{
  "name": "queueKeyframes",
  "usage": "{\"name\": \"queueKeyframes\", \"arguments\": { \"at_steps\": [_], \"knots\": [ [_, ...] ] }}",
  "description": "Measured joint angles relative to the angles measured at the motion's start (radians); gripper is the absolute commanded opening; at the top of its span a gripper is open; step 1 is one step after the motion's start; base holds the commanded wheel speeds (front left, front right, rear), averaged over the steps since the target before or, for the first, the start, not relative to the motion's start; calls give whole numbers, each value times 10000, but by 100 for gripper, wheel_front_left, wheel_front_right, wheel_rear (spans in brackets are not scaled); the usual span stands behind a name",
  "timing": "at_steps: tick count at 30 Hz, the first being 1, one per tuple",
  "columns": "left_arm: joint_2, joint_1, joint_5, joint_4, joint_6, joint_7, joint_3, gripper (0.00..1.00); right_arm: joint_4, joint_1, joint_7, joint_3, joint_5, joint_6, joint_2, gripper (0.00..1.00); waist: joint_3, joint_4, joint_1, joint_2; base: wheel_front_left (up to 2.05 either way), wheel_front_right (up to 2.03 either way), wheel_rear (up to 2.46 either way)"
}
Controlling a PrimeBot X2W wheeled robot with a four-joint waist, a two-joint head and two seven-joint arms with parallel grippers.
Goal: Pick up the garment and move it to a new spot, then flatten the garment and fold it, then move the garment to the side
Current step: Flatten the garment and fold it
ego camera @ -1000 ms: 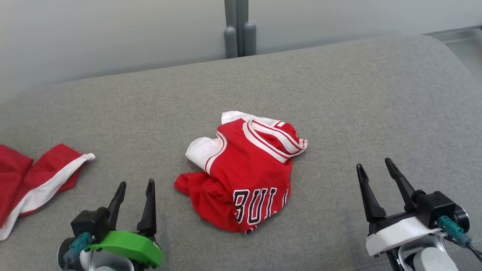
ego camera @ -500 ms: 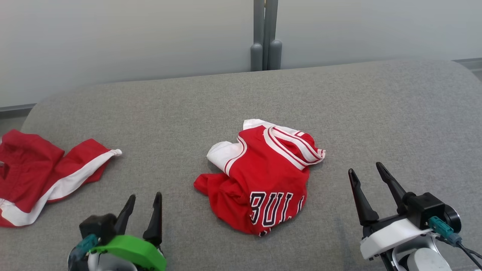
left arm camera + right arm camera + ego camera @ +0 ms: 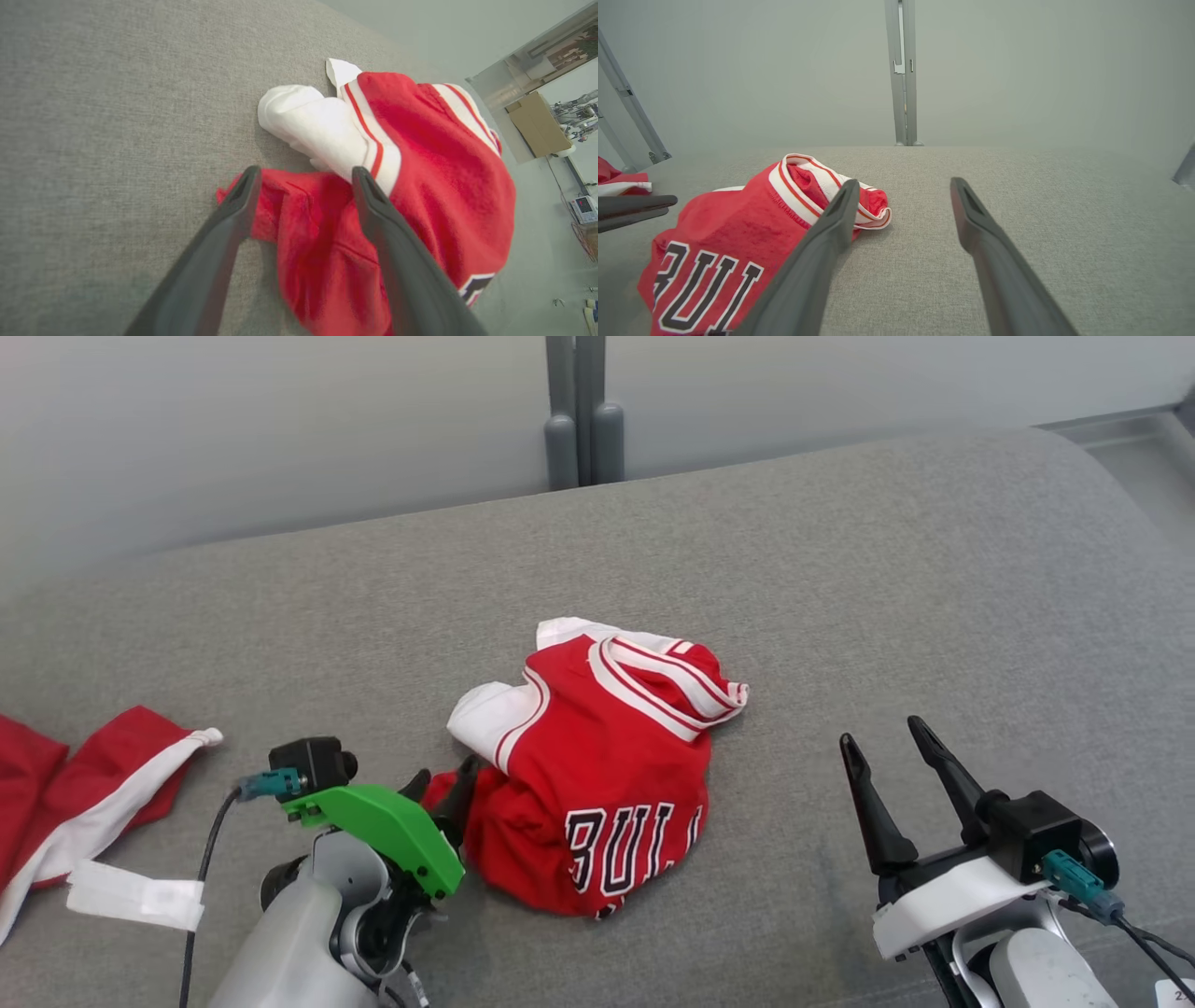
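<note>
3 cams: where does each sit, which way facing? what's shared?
Head view: on the head, facing forward and down at the grey cushion and crumpled jersey; left gripper at the jersey's edge, right gripper apart from it.
Left wrist view: on that wrist, looking down its open fingers, which straddle a red jersey fold.
Right wrist view: on that wrist, level across the cushion toward the wall post, its open fingers in the foreground.
Shared: all see the jersey.

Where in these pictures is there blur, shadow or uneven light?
Head view: even, soft light, red jersey sharp, faint shadow on the couch. Left wrist view: left gripper blurred near the lens, jersey slightly soft. Right wrist view: right gripper soft, jersey lettering crisp.
</note>
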Motion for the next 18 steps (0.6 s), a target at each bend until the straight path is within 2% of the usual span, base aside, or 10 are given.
{"name": "queueKeyframes", "arguments": {
  "at_steps": [5, 10, 11, 12, 13, 18],
  "knots": [
    [-221, -524, -788, 468, -144, 642, 236, 100, 0, 1, 0, -102, 0, 0, 46, 100, 189, -464, 0, 0, 0, 0, 0],
    [-263, -782, -976, 1049, -192, 1003, 244, 100, 48, -27, 0, -35, 4, 0, 196, 100, 373, -837, 0, 0, 0, 0, 0],
    [-268, -846, -1018, 1139, -226, 1030, 244, 91, 54, -45, 0, -19, 6, 0, 217, 100, 404, -899, 0, 0, 0, 0, 0],
    [-278, -904, -1062, 1193, -251, 1087, 207, 31, 61, -58, 0, -19, 8, 0, 234, 100, 435, -954, 0, 0, 0, 0, 0],
    [-297, -944, -1066, 1221, -316, 1104, 173, 0, 73, -58, 0, -25, 12, 0, 244, 100, 464, -998, 0, 0, 0, 0, 0],
    [-288, -1278, -1164, 993, -458, 840, 130, 0, 119, -57, 0, -69, 13, 0, 282, 100, 549, -1114, 0, 0, 0, 0, 0]
  ]
}}
